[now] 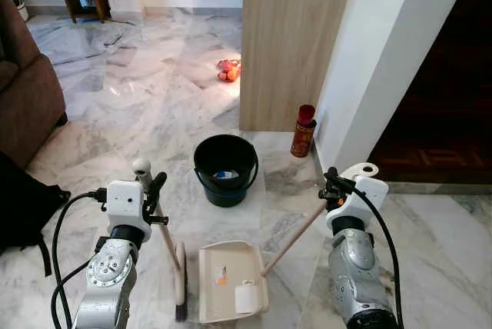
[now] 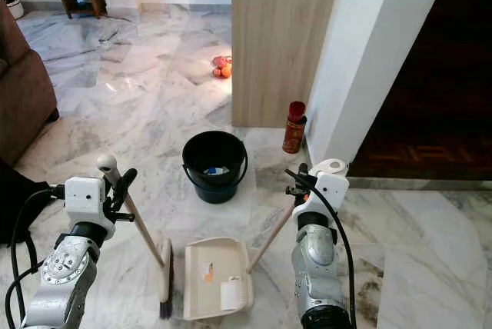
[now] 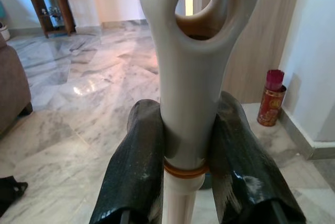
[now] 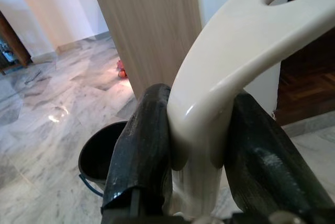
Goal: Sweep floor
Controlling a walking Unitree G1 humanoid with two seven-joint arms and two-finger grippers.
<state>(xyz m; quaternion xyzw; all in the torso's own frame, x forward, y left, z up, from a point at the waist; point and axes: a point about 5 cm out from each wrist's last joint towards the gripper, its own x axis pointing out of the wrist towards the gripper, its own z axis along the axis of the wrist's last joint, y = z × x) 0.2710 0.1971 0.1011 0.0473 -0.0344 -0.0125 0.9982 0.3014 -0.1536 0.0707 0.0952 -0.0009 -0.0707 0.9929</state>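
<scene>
My left gripper (image 1: 154, 188) is shut on the cream broom handle (image 3: 193, 77), whose shaft slants down to the dark bristles (image 1: 181, 307) on the floor. My right gripper (image 1: 332, 183) is shut on the dustpan handle (image 4: 220, 93); that pole runs down-left to the cream dustpan (image 1: 231, 283) lying flat on the marble. A white crumpled paper (image 1: 247, 297) and a small orange scrap (image 1: 223, 275) lie in the pan. A black bucket (image 1: 225, 167) stands just beyond the pan, with a bit of rubbish inside.
A wooden panel (image 1: 296, 37) and a white pillar (image 1: 377, 60) rise ahead, with a red can (image 1: 303, 131) at their foot. A brown sofa (image 1: 23, 91) and a black bag (image 1: 23, 206) are to the left. Orange items (image 1: 227, 71) lie farther off on open marble.
</scene>
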